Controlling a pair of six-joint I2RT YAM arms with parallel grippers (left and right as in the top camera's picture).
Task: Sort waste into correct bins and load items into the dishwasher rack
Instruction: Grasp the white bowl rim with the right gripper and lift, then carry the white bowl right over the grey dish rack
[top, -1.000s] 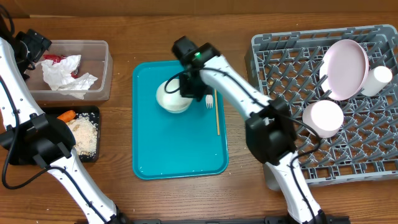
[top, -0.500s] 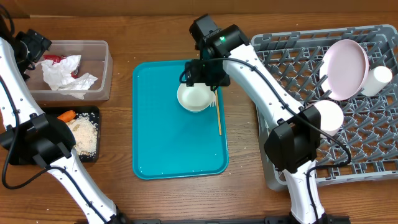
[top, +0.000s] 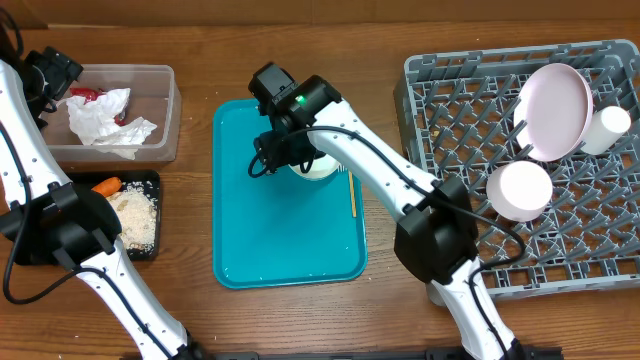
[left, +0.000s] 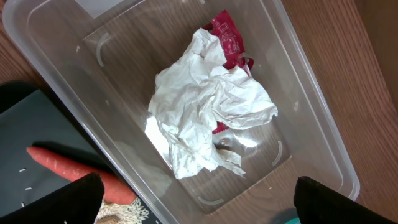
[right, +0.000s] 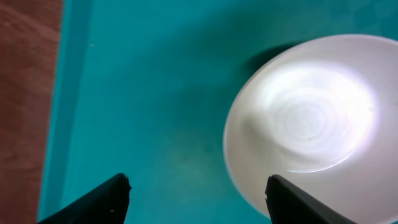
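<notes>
The right gripper (right: 198, 180) is open wide over the teal tray (right: 124, 74), holding nothing. The small bowl (right: 311, 118) sits off to 1 side, so closing now could just tip it

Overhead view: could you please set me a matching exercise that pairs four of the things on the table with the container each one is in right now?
Column one:
1. carrot
2. crumpled napkin
3. small bowl
4. large round plate

Column two:
A. grey dishwasher rack
B. clear tub
C. teal tray
D. black tray

Right pairs: 1-D, 2-B, 3-C, 4-A.
</notes>
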